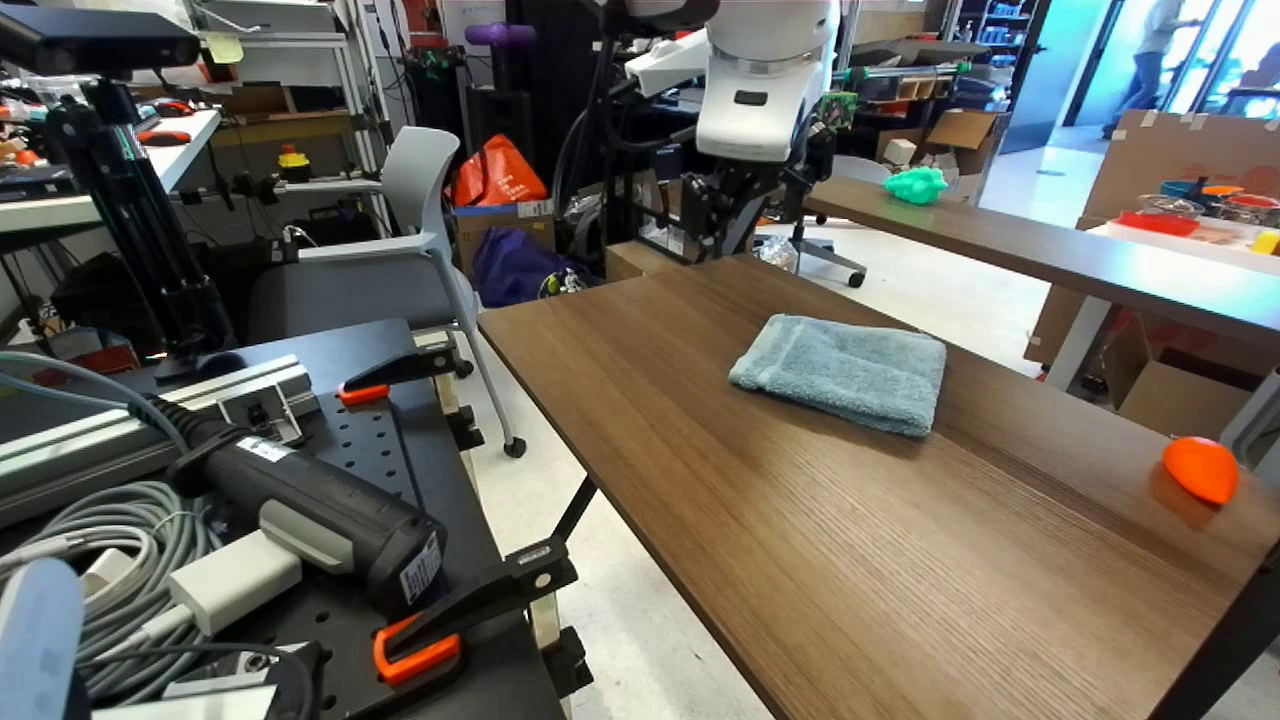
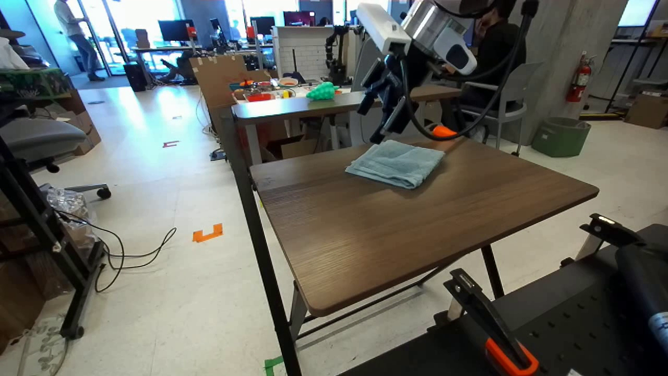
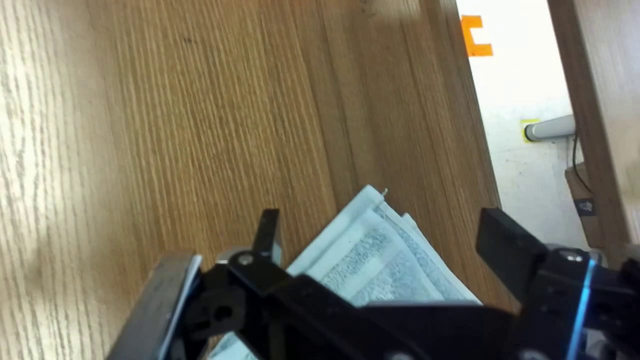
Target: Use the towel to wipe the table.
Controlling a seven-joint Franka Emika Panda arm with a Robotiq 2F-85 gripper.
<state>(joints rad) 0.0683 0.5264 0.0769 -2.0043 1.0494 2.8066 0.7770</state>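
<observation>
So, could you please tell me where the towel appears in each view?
In an exterior view: towel right of centre, about mid-height.
In an exterior view: towel slightly right of centre, above mid-height.
Wrist view: towel at bottom centre, partly hidden by the gripper.
Shared landmark: the brown table under it.

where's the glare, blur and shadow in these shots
Wrist view: glare whitens the table at far left, and parts of the gripper look soft; in both exterior views, the windows are washed out and the far table has a bluish sheen; in an exterior view, soft shadow edges the towel.
</observation>
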